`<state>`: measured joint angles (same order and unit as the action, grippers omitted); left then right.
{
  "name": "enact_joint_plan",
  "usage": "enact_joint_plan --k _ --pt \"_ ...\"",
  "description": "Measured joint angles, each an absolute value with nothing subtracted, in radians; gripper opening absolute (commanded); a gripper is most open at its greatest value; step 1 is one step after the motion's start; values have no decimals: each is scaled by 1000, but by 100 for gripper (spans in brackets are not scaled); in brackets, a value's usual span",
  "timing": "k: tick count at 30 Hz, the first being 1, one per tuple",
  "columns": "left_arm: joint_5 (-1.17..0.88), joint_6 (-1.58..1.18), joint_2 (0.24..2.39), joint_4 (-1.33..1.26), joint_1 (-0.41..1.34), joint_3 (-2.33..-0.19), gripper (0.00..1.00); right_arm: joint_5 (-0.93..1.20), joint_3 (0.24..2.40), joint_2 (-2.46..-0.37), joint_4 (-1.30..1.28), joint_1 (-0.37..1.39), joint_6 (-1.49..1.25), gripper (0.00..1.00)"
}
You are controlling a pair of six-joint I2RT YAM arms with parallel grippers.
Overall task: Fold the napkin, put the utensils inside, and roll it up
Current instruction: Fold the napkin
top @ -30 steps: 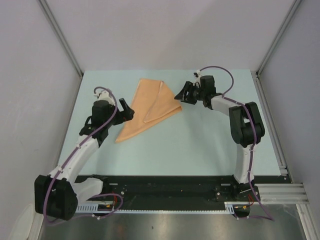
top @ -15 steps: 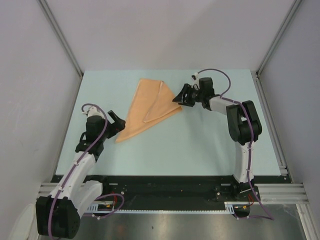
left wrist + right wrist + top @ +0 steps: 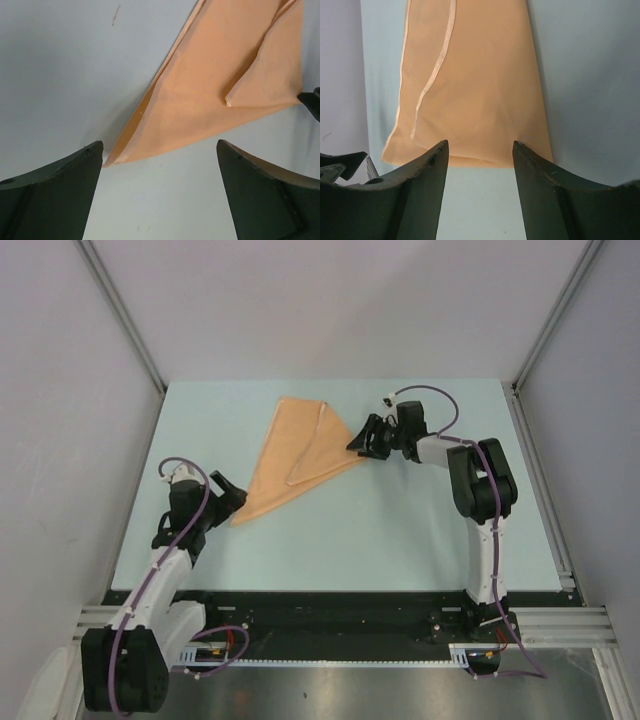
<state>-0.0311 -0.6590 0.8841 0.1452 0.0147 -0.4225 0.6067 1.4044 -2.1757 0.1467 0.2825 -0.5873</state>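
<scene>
Nearest: the left end effector [image 3: 228, 489] has come down twd the near-left of the pale blue-green worktop [image 3: 420, 520] over the last sec. It was alongside the cloth's left edge. Now it hangs just off the near tip, not touching. Jaws spread fully, nothing in them. Its wrist cam shows the cloth tip just by the left finger, w/ bare worktop and cloth btwn the two fingers.

Mid: the soft peach-orange cloth napkin [image 3: 300, 455] lies flat, folded into a long triangle w/ the narrow tip near-left and the wide end far. A smaller flap is doubled over on its right side. Shape & position match a sec ago, so the left arm's move didn't drag it.

Farther: the right end effector [image 3: 360, 438] has crept slightly twd the napkin's right corner. Jaws approx half spread, empty. In its wrist cam the fingers are at the cloth's long near edge, tips about level w/ that edge, no pinch yet.

Meaning: the first fold looks in place. Left is coming down to the near tip and right is lining up on the corner, prob. for another fold or a tidy-up. The utensils aren't visible in any view, so placing & rolling are both still ahead. Judged early-to-mid task.
</scene>
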Motion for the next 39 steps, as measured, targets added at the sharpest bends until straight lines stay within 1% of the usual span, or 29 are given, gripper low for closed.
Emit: enact_joint_plan --k 3,6,7,10,16,25,35,39 --pt "-68 -675 898 113 -15 -400 97 610 1404 -2181 151 276 -594 59" --pt "-94 -702 924 77 -41 -374 87 624 1404 -2183 161 273 -602 59" --pt "-104 -711 932 66 -45 -364 80 632 1404 -2183 168 272 -603 59" --pt "-120 -743 959 28 -47 -343 75 654 1404 -2182 186 271 -609 59" --pt "-133 -772 994 4 -48 -340 73 681 1369 -2133 199 269 -617 59" --pt "-73 -828 887 60 -49 -276 74 717 1354 -2033 244 268 -653 59" --pt "-54 -883 895 60 -50 -232 67 725 1348 -2007 260 270 -667 59" --pt "-54 -902 925 19 -51 -228 57 725 1347 -2002 260 272 -667 59"
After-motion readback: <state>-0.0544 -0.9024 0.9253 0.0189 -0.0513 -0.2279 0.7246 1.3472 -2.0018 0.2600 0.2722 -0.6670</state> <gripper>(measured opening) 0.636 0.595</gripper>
